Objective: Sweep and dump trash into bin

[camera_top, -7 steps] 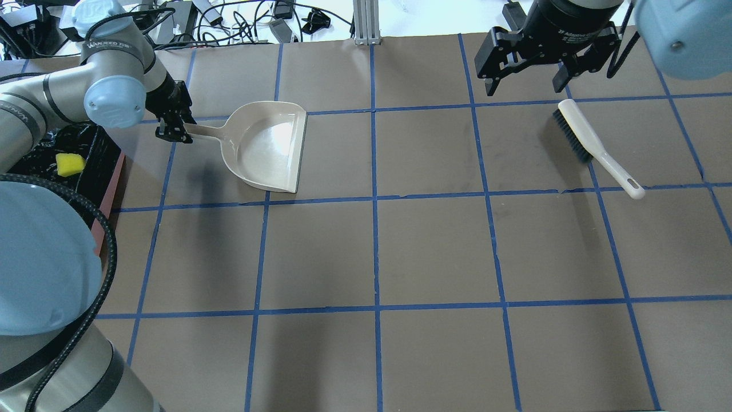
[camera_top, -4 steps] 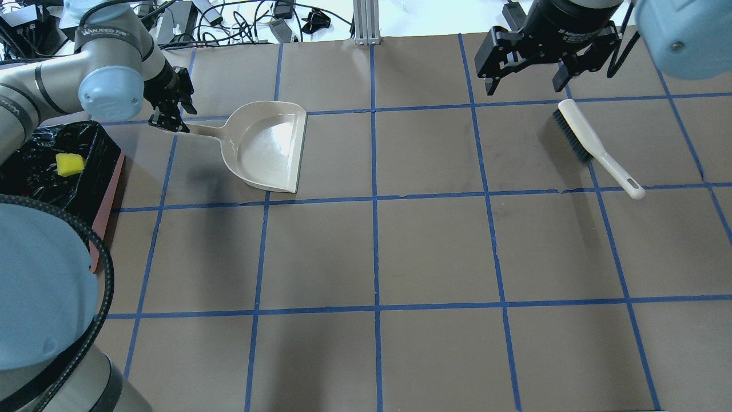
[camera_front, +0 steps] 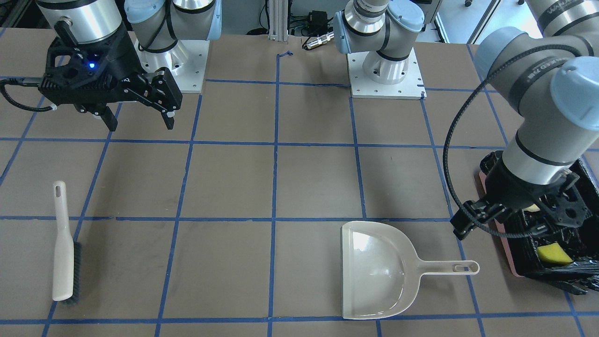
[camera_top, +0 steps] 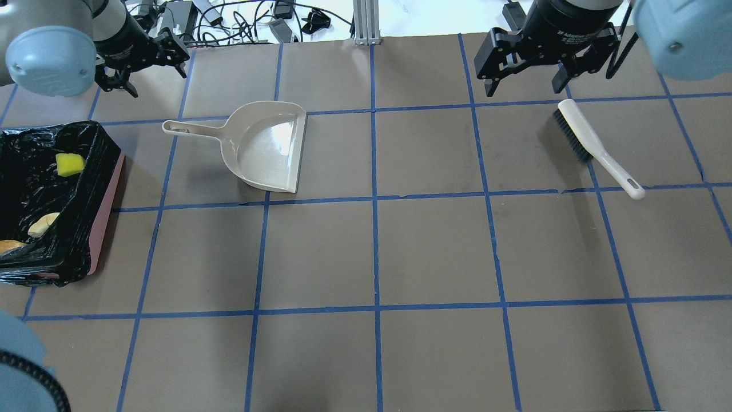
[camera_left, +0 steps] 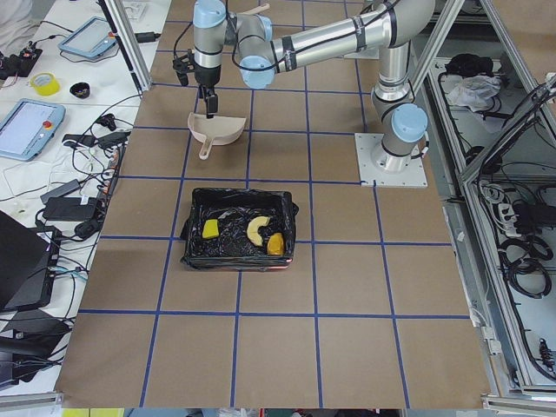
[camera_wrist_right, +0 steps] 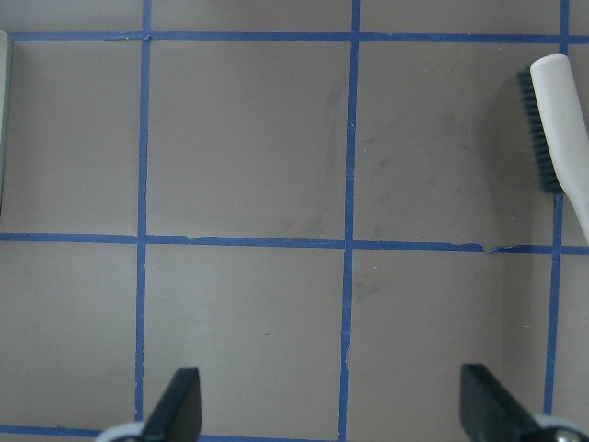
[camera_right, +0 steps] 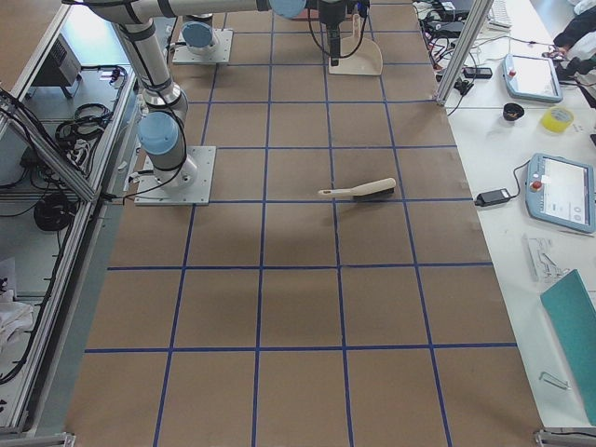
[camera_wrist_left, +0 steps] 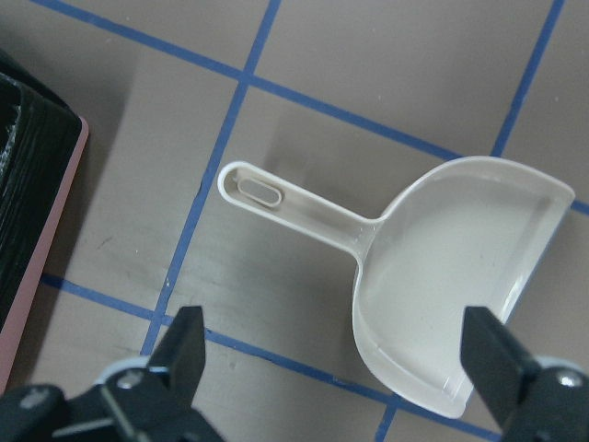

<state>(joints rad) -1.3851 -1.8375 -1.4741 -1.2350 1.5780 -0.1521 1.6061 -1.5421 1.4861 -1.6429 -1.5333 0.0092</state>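
The bin [camera_top: 103,220] is a pink tub with a black bag, at the table's left edge. In it lie the trash: a yellow-green wedge [camera_top: 70,164], an orange-cream crescent [camera_top: 43,224] and a golden-brown lump [camera_top: 8,246]; all three also show in the exterior left view [camera_left: 255,229]. The beige dustpan [camera_top: 269,146] lies empty on the table, right of the bin. My left gripper [camera_top: 155,77] is open and empty, raised behind the dustpan's handle [camera_wrist_left: 285,198]. My right gripper [camera_top: 523,86] is open and empty, above the table behind the beige brush [camera_top: 589,140].
The brush lies flat at the far right, bristles toward the left, handle toward the robot. Cables and devices lie beyond the table's far edge [camera_top: 229,23]. The table [camera_top: 434,252] is brown with a blue tape grid.
My left gripper has left the dustpan's handle and moved up and toward the table's far left corner, uncovering the bin. The dustpan, brush and right arm have not moved.
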